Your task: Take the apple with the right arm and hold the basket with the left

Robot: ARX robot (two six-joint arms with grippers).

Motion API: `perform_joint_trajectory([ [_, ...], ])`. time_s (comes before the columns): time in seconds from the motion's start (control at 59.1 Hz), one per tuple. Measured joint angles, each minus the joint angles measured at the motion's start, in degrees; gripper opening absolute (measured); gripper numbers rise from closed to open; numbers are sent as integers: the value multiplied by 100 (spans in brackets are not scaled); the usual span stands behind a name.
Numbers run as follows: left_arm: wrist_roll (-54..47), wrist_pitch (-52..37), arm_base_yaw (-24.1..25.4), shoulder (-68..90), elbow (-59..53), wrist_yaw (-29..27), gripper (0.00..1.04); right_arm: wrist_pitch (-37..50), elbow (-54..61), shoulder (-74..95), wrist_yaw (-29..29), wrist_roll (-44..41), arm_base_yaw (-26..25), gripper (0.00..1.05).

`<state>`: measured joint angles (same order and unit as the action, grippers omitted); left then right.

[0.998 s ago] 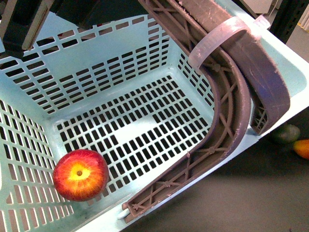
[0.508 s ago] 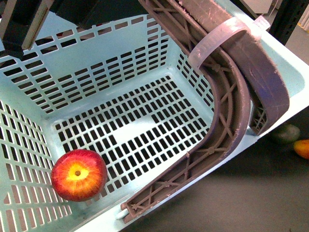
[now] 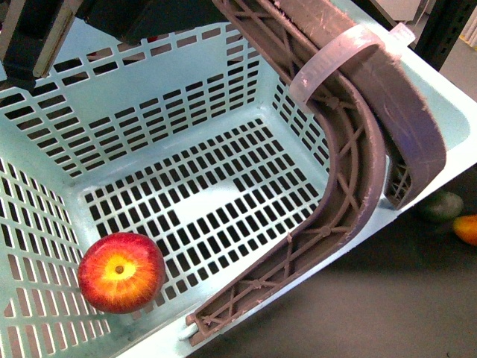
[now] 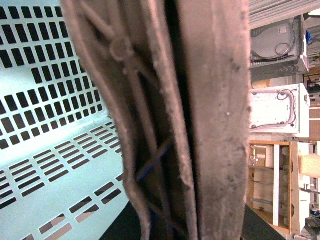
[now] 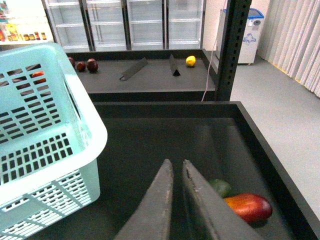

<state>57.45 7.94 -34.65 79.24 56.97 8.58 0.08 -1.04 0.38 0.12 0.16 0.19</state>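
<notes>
The aqua basket (image 3: 186, 149) fills the front view, tilted, with its brown ribbed handle (image 3: 350, 171) swung across the right side. The red and yellow apple (image 3: 121, 271) lies inside on the slotted floor, in the near left corner. In the left wrist view the handle (image 4: 200, 120) fills the middle very close up, and my left gripper is shut on it, its fingers hidden. My right gripper (image 5: 176, 162) is shut and empty, outside the basket (image 5: 45, 125), over the dark bin floor and away from the apple.
A green fruit (image 5: 219, 187) and a red-orange fruit (image 5: 248, 206) lie in the bin's corner beyond the right gripper. A black post (image 5: 232, 50) stands behind. A clear plastic band (image 3: 339, 60) wraps the handle. A far shelf holds a yellow fruit (image 5: 190, 61).
The apple has stayed in the near left corner of the basket. The basket itself has shifted slightly in the front view.
</notes>
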Motion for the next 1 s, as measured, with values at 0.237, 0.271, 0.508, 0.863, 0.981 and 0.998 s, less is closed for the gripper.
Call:
perform_joint_trajectory([
  [0.237, -17, 0, 0, 0, 0, 0, 17, 0, 0, -2, 0, -2, 0, 56],
  [0.271, -20, 0, -2, 0, 0, 2, 17, 0, 0, -2, 0, -2, 0, 61],
  [0.508, -20, 0, 0, 0, 0, -2, 17, 0, 0, -2, 0, 0, 0, 97],
  [0.863, 1198, -1246, -72, -7, -358, -1628, 17, 0, 0, -2, -4, 0, 0, 96],
  [0.981, 2398, -1534, 466, -55, -457, -2448, 17, 0, 0, -4, 4, 0, 0, 96],
  [0.998, 2498, -1561, 553, -59, -479, -2468, 17, 0, 0, -4, 2, 0, 0, 96],
])
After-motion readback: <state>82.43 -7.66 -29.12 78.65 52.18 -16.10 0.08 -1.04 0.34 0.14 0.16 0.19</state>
